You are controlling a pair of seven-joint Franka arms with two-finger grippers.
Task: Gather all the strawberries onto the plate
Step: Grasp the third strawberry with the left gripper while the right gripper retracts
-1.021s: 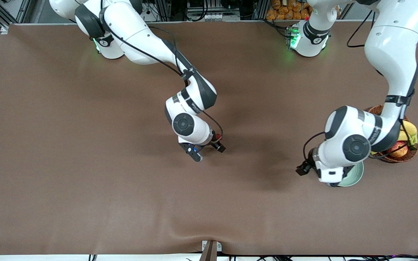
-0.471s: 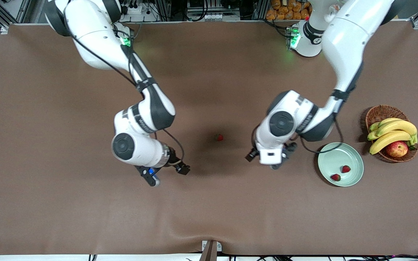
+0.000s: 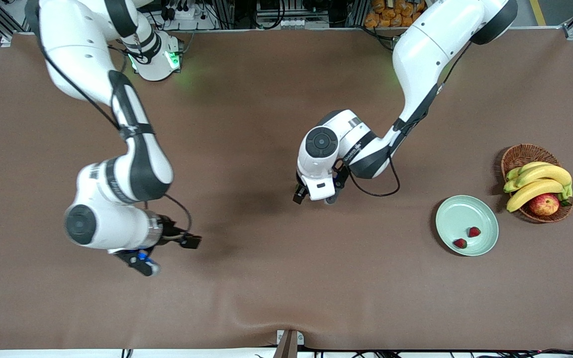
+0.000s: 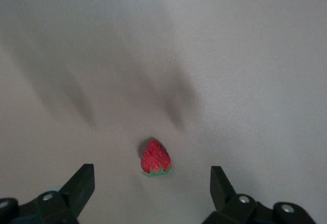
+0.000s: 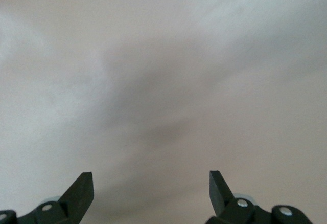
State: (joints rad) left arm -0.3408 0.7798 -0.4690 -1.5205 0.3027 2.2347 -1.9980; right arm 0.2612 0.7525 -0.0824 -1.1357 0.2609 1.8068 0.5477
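The left gripper (image 4: 150, 185) hung with jaws wide apart over the third strawberry (image 4: 155, 158), which its arm hid in the front view. Two strawberries (image 3: 467, 237) lay in the plate (image 3: 455, 214). The right gripper (image 5: 150, 188), released and empty, hovered over bare table (image 3: 246, 298).

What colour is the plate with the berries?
Pale mint green, plain, no pattern. The plate shows best in the front view.

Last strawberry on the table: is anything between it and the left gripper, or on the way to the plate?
No. The strawberry lies on bare cloth under the open left gripper; nothing visible lies between there and the plate.
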